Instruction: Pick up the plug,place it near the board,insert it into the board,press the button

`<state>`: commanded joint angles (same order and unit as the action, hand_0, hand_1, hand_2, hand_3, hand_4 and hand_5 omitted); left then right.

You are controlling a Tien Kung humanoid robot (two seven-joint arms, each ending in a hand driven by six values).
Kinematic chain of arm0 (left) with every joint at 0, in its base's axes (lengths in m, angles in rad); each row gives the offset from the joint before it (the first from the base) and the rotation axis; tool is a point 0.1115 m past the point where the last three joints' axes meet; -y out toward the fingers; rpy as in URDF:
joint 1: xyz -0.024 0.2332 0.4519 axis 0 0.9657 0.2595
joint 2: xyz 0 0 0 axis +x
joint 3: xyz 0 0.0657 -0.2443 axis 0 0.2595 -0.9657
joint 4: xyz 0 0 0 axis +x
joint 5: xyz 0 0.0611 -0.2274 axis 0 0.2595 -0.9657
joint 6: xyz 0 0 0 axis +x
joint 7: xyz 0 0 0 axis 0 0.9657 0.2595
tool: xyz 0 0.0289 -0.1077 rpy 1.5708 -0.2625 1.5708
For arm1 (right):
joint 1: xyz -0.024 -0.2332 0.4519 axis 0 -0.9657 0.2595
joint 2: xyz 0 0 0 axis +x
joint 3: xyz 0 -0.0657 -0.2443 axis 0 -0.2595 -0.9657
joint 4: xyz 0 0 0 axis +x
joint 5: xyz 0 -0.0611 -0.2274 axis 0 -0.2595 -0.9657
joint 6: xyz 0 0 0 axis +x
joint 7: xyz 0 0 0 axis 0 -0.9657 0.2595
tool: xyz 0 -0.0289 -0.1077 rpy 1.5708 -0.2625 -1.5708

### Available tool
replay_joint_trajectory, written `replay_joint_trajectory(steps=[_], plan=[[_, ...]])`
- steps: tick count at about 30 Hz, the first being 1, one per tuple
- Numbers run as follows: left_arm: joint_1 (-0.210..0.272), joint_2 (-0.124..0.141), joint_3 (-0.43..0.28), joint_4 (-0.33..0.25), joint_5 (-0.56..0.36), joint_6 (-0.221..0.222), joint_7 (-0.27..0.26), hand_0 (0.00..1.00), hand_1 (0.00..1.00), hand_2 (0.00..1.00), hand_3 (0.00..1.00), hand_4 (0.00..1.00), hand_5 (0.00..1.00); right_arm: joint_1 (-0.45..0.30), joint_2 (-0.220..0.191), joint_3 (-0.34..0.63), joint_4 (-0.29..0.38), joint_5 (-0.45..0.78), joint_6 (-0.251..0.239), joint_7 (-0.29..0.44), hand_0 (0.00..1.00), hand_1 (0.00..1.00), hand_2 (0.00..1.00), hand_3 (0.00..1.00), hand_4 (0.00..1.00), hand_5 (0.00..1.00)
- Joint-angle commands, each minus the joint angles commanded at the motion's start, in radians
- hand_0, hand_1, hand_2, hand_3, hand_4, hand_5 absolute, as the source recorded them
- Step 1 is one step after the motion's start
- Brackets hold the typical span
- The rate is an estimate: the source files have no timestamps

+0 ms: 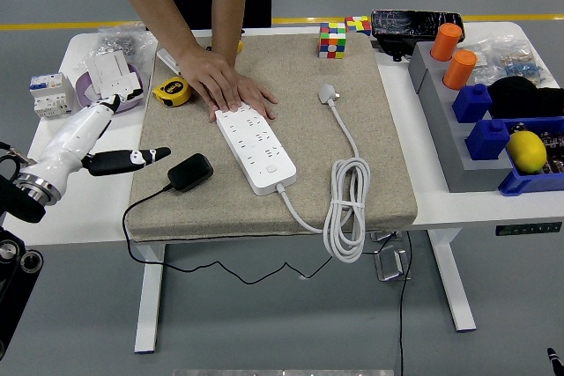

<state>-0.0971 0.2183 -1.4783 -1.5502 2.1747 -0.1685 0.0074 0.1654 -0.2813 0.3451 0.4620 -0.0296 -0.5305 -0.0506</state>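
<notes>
I have the left hand (101, 143) spread and empty at the mat's (388, 173) left edge — the black plug (190, 172) lies just to its right, slightly nearer me, long axis running left-near to right-far. A person's hand (231, 90) pins the power strip's (256, 148) far end.

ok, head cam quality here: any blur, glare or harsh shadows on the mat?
Head view: sharp overall, the power strip sockets and black plug read crisply; light is even and diffuse, with only soft shadows under the coiled white cord; no glare on the beige mat; the left hand shows no clear motion blur; straight table edges suggest little lens distortion.
</notes>
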Motion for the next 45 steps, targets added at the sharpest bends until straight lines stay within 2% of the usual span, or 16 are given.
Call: replay_joint_trajectory(steps=[7,13,15,16,19,23,26,35,45], plan=[[-0.051,-0.009,0.086,0.076,0.007,-0.003,0.011,0.998,0.998,0.995,0.998,0.998,0.648,0.012,0.016,0.008,0.002,-0.005,0.001,-0.001,0.955,0.89,0.841,0.864,0.998,0.998],[-0.072,-0.009,0.153,0.12,-0.019,-0.005,0.02,0.998,0.998,0.994,0.997,0.998,0.66,0.009,0.013,-0.006,0.0,-0.001,0.002,-0.002,0.954,0.89,0.84,0.865,0.998,0.998],[-0.077,-0.007,0.174,0.139,-0.021,0.016,0.016,0.998,0.998,0.994,0.997,0.998,0.66,0.01,0.01,-0.009,-0.001,0.001,0.002,-0.003,0.954,0.89,0.84,0.865,0.998,0.998],[-0.08,-0.007,0.183,0.151,-0.022,0.03,0.011,0.981,0.985,0.957,0.967,0.998,0.663,0.01,0.009,-0.009,-0.002,0.002,0.002,-0.003,0.954,0.89,0.84,0.865,0.998,0.998],[-0.095,-0.009,0.204,0.206,-0.016,0.083,-0.006,0.981,0.985,0.957,0.967,0.998,0.663,0.012,0.007,-0.011,-0.003,0.005,0.002,-0.003,0.954,0.89,0.838,0.864,0.998,0.998],[-0.116,-0.021,0.209,0.274,0.012,0.123,-0.013,0.965,0.975,0.962,0.965,0.998,0.671,0.011,0.007,-0.013,-0.004,0.006,0.002,-0.003,0.954,0.889,0.838,0.864,0.998,0.998],[-0.132,-0.027,0.219,0.315,0.046,0.136,-0.01,0.965,0.975,0.962,0.965,0.998,0.671,0.009,0.009,-0.013,-0.004,0.006,0.002,-0.003,0.954,0.889,0.838,0.864,0.998,0.998],[-0.174,-0.025,0.282,0.358,0.059,0.167,-0.011,0.982,0.991,0.991,0.998,0.998,0.671,0.015,0.008,-0.009,-0.005,0.009,0.001,-0.003,0.954,0.889,0.837,0.861,0.998,0.998],[-0.216,-0.02,0.363,0.429,0.067,0.246,-0.032,0.971,0.978,0.97,0.986,0.998,0.67,0.017,0.008,-0.009,-0.005,0.013,0.001,-0.002,0.952,0.888,0.836,0.858,0.998,0.998]])
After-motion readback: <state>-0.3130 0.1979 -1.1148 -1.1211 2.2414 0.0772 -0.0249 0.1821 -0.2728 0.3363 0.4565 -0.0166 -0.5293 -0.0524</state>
